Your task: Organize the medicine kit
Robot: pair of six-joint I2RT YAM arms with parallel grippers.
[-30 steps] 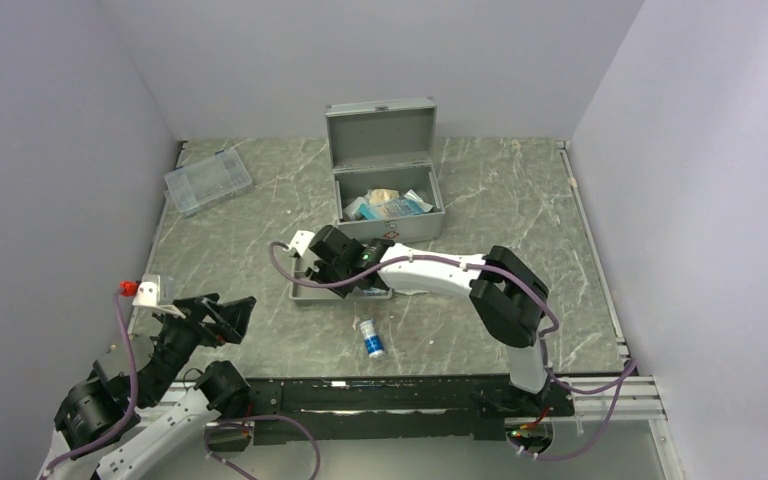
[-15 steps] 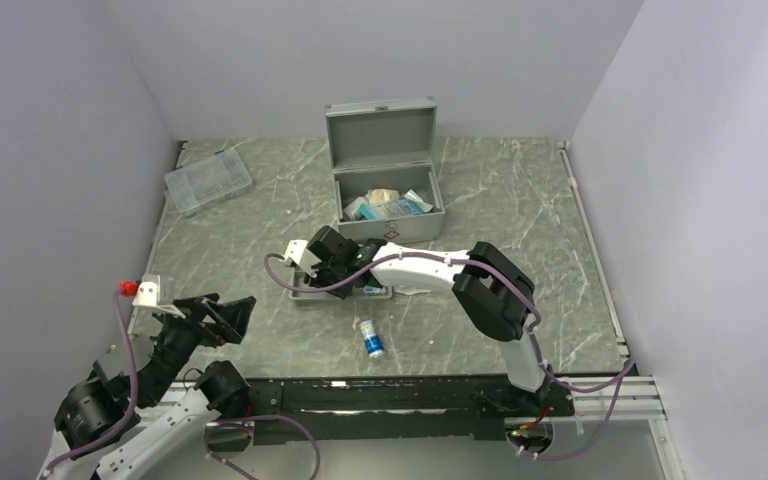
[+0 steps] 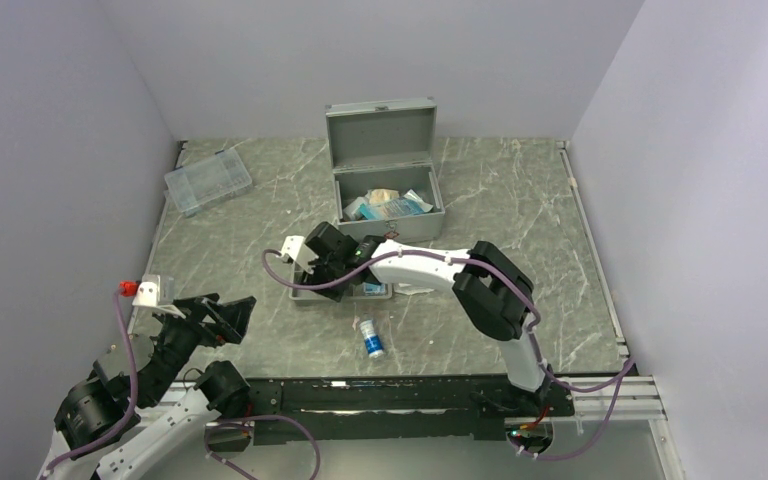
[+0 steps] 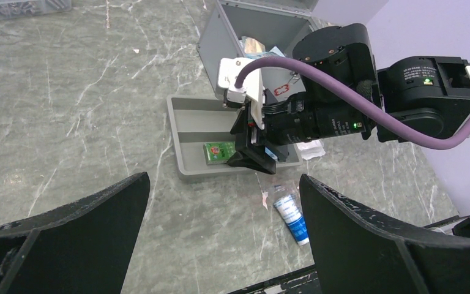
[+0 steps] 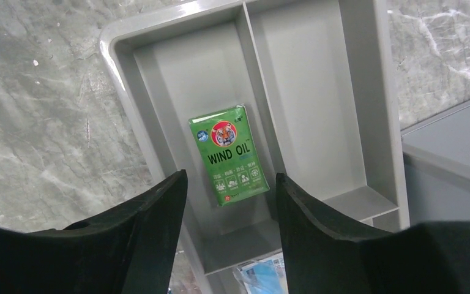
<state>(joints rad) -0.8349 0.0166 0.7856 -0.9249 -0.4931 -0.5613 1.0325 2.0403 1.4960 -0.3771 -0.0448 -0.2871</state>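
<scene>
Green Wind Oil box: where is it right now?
Right wrist view: the Wind Oil box lies in the grey divided tray, against its divider, under the open right gripper.

Your marbled grey table carries the divided grey tray directly under the right gripper; the open medicine kit stands just beyond that gripper; a blue-white tube lies near it, towards the arm bases; possibly a white packet beside the tray; a clear compartment box well apart, leftward.

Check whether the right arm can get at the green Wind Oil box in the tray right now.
Probably yes. The right hand hangs open directly above the Wind Oil box, a finger either side, nothing over it. The box lies flat against the tray divider, which may crowd one finger.
</scene>
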